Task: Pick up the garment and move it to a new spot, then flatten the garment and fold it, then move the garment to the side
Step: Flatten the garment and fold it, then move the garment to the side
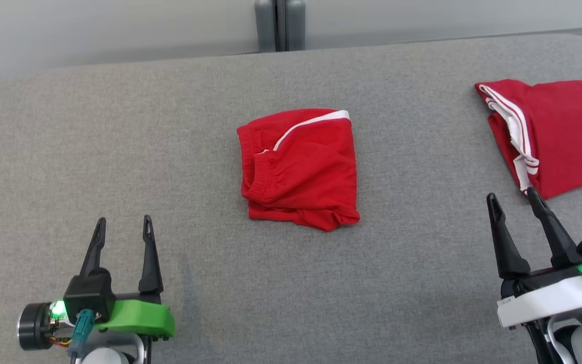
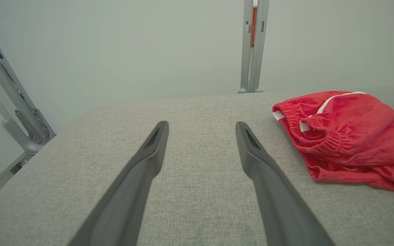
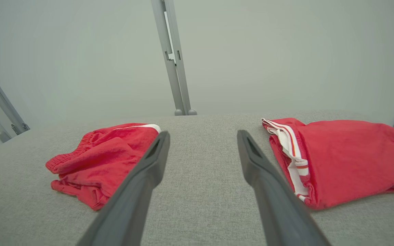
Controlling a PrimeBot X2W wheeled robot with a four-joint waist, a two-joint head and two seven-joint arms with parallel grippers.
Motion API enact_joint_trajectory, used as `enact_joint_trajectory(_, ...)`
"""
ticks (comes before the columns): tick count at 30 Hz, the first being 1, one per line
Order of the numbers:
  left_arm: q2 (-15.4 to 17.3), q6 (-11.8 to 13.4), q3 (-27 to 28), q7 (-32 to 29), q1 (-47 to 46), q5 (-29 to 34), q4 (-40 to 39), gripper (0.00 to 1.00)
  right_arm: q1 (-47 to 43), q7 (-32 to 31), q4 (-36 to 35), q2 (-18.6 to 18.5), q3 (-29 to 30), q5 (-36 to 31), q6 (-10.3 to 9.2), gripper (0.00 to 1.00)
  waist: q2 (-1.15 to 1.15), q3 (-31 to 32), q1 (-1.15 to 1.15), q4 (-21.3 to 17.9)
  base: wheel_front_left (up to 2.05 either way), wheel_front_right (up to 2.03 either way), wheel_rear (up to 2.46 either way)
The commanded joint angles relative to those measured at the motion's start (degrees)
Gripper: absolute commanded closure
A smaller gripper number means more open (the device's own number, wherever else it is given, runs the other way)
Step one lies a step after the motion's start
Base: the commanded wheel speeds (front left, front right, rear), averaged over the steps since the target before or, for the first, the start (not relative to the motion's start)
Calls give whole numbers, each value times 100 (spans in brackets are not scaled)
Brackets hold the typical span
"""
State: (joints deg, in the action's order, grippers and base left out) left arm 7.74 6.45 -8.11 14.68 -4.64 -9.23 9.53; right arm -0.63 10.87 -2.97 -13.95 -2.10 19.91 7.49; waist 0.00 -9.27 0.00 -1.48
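Note:
A red garment [image 1: 301, 169] with a white stripe lies folded into a rough square at the middle of the grey table; it looks like shorts with an elastic waistband. It shows at the right of the left wrist view [image 2: 347, 136] and at the left of the right wrist view [image 3: 101, 159]. My left gripper [image 1: 123, 226] stands open at the lower left, well short of the garment, with nothing between its fingers [image 2: 149, 160]. My right gripper [image 1: 513, 196] is open at the lower right, empty too, its fingers [image 3: 258, 164] pointing at bare cloth between the two red pieces.
A second folded red garment [image 1: 553, 131] with white striped trim lies at the table's right edge, just beyond my right fingertips, seen also in the right wrist view [image 3: 340, 157]. The grey table [image 1: 119, 126] has rounded far corners. A grey post [image 1: 280, 24] stands behind it.

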Motion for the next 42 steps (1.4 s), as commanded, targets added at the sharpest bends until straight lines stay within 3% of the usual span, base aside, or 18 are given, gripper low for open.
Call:
enact_joint_trajectory(1,50,21,20,-14,142,-15,-4,0,-120,-41,-37,14,37,-64,-2,0,0,290,0,-85,0,0,0)
enact_joint_trajectory(17,168,75,-11,-213,527,-139,-58,0,-607,-416,-330,329,320,-197,-2,0,0,569,0,-124,0,0,0)
enact_joint_trajectory(35,174,125,-92,-171,487,-212,-10,0,-638,-527,-376,334,340,-177,-2,0,0,616,0,-76,0,0,0)
enact_joint_trajectory(42,128,129,-203,-106,203,-119,-95,0,-541,-569,-358,242,434,-102,-2,0,0,397,0,110,0,0,0)
